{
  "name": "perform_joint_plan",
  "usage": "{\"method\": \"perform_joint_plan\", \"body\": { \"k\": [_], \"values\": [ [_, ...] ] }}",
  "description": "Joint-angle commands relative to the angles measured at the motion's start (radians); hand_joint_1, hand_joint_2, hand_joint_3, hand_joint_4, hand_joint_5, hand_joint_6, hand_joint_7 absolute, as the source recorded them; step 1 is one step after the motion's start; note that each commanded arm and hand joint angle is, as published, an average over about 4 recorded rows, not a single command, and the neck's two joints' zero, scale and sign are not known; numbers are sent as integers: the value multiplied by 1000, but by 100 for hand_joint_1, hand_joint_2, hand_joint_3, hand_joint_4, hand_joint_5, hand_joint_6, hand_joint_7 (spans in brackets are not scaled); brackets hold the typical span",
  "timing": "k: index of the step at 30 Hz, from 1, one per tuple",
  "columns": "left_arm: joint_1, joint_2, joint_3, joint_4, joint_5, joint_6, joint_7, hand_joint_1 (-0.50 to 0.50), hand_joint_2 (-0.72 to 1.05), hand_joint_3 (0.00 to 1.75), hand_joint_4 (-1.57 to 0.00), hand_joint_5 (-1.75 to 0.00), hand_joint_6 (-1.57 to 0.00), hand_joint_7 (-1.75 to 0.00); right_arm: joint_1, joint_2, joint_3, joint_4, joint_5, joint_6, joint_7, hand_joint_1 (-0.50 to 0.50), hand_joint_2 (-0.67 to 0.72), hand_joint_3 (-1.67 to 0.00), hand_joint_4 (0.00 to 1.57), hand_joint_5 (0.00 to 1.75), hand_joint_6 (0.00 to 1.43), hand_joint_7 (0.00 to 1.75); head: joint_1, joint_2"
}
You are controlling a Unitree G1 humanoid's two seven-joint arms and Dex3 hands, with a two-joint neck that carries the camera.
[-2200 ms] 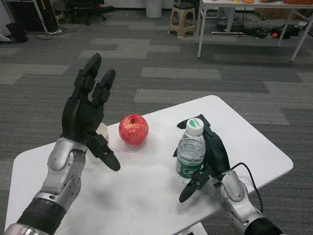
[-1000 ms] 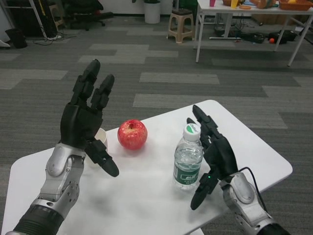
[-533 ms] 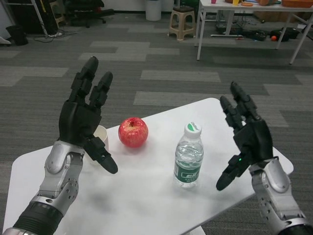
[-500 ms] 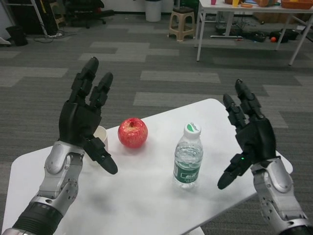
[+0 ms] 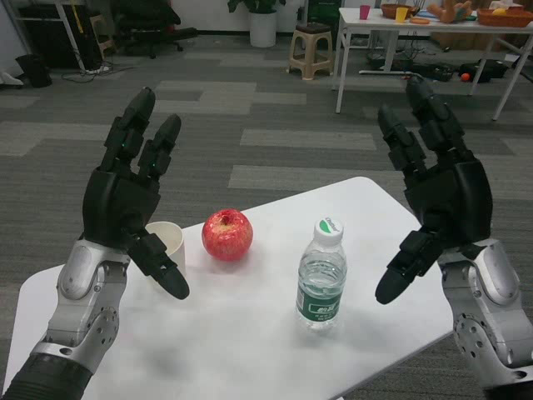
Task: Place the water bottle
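Now the table (image 5: 250, 350) carries the load alone: the right robot hand (image 5: 437, 196) has let go and lifted clear, fingers spread wide like the left robot hand (image 5: 125, 196), while the water bottle (image 5: 321, 275) stands upright near the table's front edge, apparently placed.

office/lab room: grey carpet tiles (image 5: 275, 137), white tables (image 5: 433, 25), stool (image 5: 311, 50)

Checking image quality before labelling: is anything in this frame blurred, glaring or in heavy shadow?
Head view: water bottle, apple and both hands, left and right, look sharp; lighting is even, with soft shadows on the table; faint highlights on the apple, no strong glare.
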Motion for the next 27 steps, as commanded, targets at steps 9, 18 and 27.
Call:
{"method": "perform_joint_plan", "body": {
  "k": [9, 18, 27],
  "values": [
    [57, 36, 81, -85, 38, 66, 3, -50, -72, 9, 0, -21, 0, -14, -88, 6, 97, 20, -31, -3, -4, -46, 66, 0, 0, 0, 0, 0, -24, 25],
    [59, 51, 113, -82, 19, 68, -10, -50, -72, 9, 0, -21, 0, -14, -101, 47, 96, 26, -73, 5, -4, -46, 63, 0, 0, 0, 0, 0, -18, 29],
    [52, 97, 119, -66, -44, 60, -30, -50, -72, 9, 0, -21, 0, -14, -113, 134, 93, 42, -139, 27, -4, -46, 63, 0, 0, 0, 0, 0, 7, 24]
  ]
}}
